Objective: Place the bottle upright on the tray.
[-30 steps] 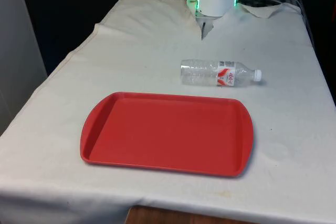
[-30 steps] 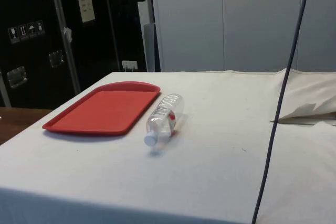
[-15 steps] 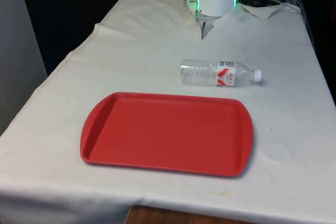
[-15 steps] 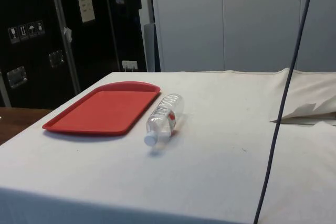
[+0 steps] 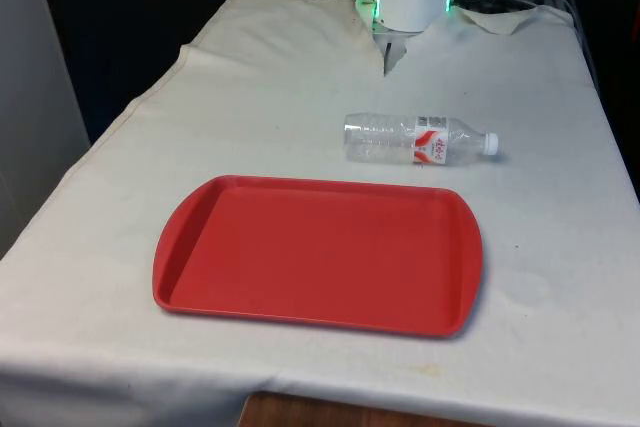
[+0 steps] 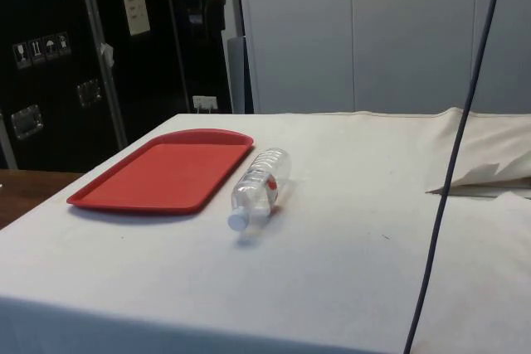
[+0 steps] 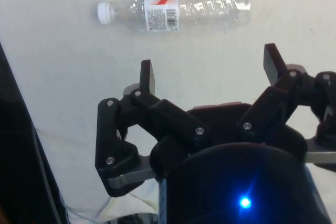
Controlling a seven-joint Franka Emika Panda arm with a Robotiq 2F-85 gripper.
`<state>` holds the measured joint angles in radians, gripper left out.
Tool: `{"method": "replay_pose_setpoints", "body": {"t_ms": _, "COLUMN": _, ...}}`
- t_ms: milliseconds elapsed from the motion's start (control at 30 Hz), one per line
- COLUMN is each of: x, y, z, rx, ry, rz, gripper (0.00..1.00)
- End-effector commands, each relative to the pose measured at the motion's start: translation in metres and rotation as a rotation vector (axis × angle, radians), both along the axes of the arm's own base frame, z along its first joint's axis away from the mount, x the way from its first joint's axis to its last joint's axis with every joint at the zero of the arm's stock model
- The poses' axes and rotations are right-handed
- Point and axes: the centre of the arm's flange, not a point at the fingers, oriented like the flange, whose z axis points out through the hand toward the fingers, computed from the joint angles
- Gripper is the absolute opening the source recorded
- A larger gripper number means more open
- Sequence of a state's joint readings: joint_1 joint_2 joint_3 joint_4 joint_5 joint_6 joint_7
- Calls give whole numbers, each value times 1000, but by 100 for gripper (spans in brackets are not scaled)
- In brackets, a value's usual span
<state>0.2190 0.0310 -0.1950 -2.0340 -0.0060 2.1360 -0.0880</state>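
Clear plastic, the bottle (image 7: 173,8) lies on its side on the white cloth (image 7: 63,72), well beyond my fingertips and apart from them, its length running across the gap between my jaws. My gripper (image 7: 210,72) is spread wide and holds nothing. The white cap (image 7: 105,13) points past one of my fingers (image 7: 148,76). In the front view the bottle lies near the red tray's (image 5: 200,277) far rim, not on it.

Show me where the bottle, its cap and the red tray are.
bottle (image 5: 415,139), front view, on its label, lying on its side on the cloth
cap (image 7: 105,12), wrist view, on the white cap's side
tray (image 6: 158,173), side view, on its bare red floor
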Motion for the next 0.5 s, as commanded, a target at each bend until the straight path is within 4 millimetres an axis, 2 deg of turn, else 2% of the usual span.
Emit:
{"method": "replay_pose_setpoints", "body": {"t_ms": 0, "x": -2, "y": 1, "z": 0, "rx": 0, "ry": -17, "rz": 8, "gripper": 100}}
{"method": "replay_pose_setpoints", "body": {"t_ms": 467, "x": -16, "y": 1, "z": -28, "rx": 3, "ry": -39, "rz": 62, "gripper": 100}}
